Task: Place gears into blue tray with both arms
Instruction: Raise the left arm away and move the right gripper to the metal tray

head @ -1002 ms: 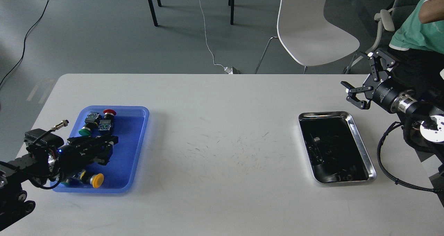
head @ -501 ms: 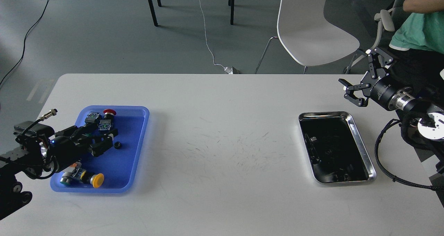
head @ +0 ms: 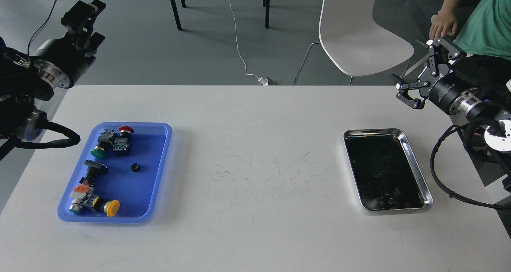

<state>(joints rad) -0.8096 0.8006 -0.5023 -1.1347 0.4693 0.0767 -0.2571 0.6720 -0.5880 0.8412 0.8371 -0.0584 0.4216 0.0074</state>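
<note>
Jaws first: right gripper (head: 424, 74) is spread wide and empty, hanging in the air beyond the far-right corner of the steel tray (head: 415, 166). Left gripper (head: 86, 18) is raised well above and behind the blue tray (head: 161, 172); seen from the side, it is open. Nothing visible in it.

Gear status: one gear (head: 135, 167) lies flat inside the blue tray, on bare floor right of the black-capped switch (head: 94, 170) and below the red-capped switch (head: 124, 131). It touches nothing. More small dark parts, likely gears (head: 393, 196), sit in the near end of the steel tray; dark on dark, count unclear.

Step in hand, my read: right arm fetches the next piece from the steel tray.

How to do it well:
- Come straight down over the near end of the steel tray, jaws already spread, clear of the rim.
- Pick one piece that sits apart; two together will likely slip.
- Close across the toothed edge, not over the centre hole.
- Lift vertically before crossing the surface.
- Drop on open floor in the blue tray, beside the gear already there, away from the yellow-capped switch (head: 104, 207).
- Keep the left arm parked out of the path.

Person's hand (head: 442, 25) is close behind the right gripper. Watch it.
</note>
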